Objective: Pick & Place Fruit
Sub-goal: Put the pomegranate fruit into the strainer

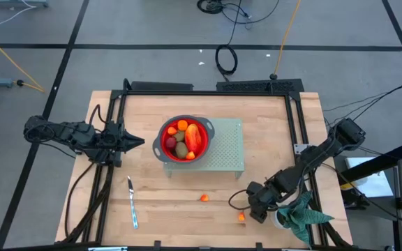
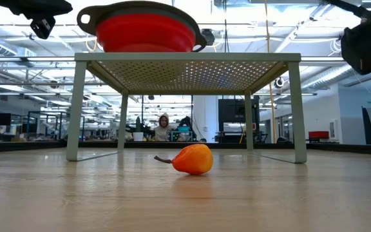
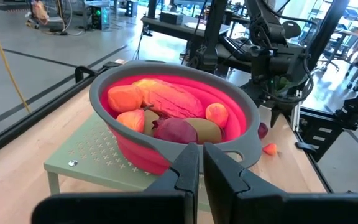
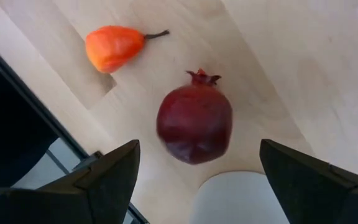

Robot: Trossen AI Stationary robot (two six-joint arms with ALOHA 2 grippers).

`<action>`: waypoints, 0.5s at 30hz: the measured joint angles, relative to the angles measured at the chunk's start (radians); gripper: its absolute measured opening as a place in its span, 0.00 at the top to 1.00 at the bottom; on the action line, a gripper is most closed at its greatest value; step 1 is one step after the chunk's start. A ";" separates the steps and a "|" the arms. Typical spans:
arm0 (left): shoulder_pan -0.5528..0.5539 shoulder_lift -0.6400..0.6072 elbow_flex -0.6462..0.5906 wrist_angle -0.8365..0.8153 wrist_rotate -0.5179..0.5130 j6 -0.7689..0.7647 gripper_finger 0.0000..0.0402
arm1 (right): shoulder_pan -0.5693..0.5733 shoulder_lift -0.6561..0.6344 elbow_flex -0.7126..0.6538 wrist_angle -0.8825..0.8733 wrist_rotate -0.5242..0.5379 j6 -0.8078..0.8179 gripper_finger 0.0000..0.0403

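Red collapsible colander [image 1: 167, 143] with grey rim sits on a pale green perforated stand [image 1: 225, 150] at table centre. Inside it: a long red-orange piece [image 1: 195, 138], a brownish kiwi [image 1: 181, 150], a dark red round fruit [image 1: 171, 143], small orange pieces [image 1: 182, 125].

Left gripper [image 1: 139, 142] hovers just beside the colander's left rim, fingers [image 3: 188, 165] pressed together, holding nothing. In the left wrist view they point straight at the colander's handle.

Right gripper [image 1: 255, 209] is at the near right part of the table, next to a green leafy plant [image 1: 302, 216] in a white pot. Fingers [image 4: 114, 168] spread wide, empty, straddling a dark red pomegranate [image 4: 194, 124] lying on the wood below them; not touching it. A small orange pear-shaped fruit [image 4: 112, 47] with a stem lies near the pomegranate.

Another small orange fruit [image 1: 204, 198] lies on the wood in front of the stand, well apart from both grippers. Silver knife [image 1: 132, 202] lies at the near left.

A person sits in the room far behind the table, seen under the stand.
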 joint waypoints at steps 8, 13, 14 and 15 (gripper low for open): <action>0.000 0.000 0.000 0.000 0.000 0.000 0.95 | 0.004 0.001 0.000 0.021 0.051 0.001 0.19; 0.000 0.000 0.000 0.001 0.000 0.002 0.95 | 0.014 0.005 -0.008 0.025 0.060 0.006 0.19; 0.000 0.000 0.000 0.001 0.000 0.003 0.95 | 0.019 0.005 -0.016 0.028 0.061 0.013 0.19; 0.000 0.000 0.000 0.001 0.000 0.003 0.95 | 0.024 0.005 -0.026 0.033 0.067 0.022 0.19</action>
